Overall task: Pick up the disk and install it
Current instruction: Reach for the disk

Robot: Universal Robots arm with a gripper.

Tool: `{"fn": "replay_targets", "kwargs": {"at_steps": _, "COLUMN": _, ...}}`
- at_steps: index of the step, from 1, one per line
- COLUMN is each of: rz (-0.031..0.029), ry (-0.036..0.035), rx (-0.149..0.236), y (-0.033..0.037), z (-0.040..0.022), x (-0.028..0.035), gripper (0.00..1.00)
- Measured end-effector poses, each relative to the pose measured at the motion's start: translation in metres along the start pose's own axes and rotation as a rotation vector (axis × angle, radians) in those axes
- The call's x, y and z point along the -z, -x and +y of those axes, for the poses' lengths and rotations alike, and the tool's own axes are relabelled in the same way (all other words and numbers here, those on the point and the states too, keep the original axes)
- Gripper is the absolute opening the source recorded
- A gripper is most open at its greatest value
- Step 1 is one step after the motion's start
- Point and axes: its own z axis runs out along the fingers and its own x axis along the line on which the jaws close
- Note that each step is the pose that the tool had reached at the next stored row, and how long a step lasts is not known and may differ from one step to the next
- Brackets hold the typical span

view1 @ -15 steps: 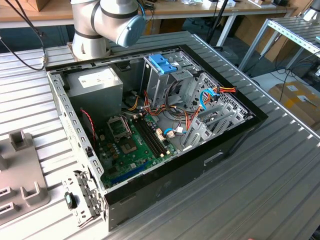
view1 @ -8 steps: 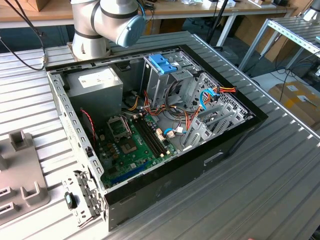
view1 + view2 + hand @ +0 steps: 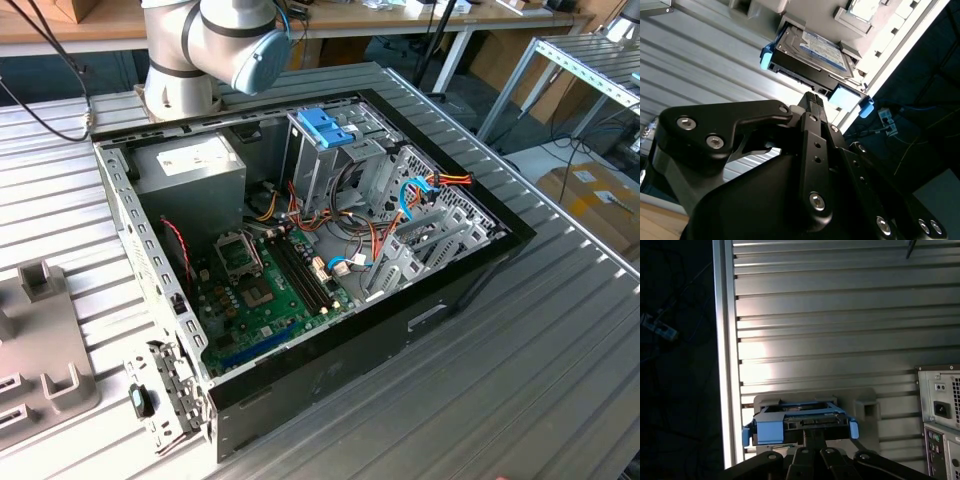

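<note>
Black metal gripper (image 3: pixel 812 100) at the connector edge of the flat grey, blue-railed disk (image 3: pixel 822 50), which sits in a pale grey holder (image 3: pixel 865 407) on the ribbed table (image 3: pixel 840 315); the gripper is shut on nothing. We advise a centred, level grasp

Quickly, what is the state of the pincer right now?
Pincer: it is closed on nothing; it is close to the edge of the disk.
</note>
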Motion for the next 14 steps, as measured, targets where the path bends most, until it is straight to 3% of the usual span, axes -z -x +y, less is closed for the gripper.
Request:
{"fn": "replay_targets", "kwargs": {"at_steps": 3, "rz": -0.0001, "ry": 0.0001, "rx": 0.000, "y": -0.0030, "z": -0.0003, "x": -0.0014, "gripper": 0.11}}
{"fn": "replay_targets", "kwargs": {"at_steps": 6, "rz": 0.0000, "ry": 0.0000, "rx": 0.000, "y": -0.0112, "z": -0.0010, "x": -0.0034, "gripper": 0.11}}
{"fn": "replay_targets", "kwargs": {"at_steps": 14, "rz": 0.0000, "ry": 0.0000, "rx": 0.000, "y": -0.0184, "z": -0.0018, "x": -0.0084, "gripper": 0.11}}
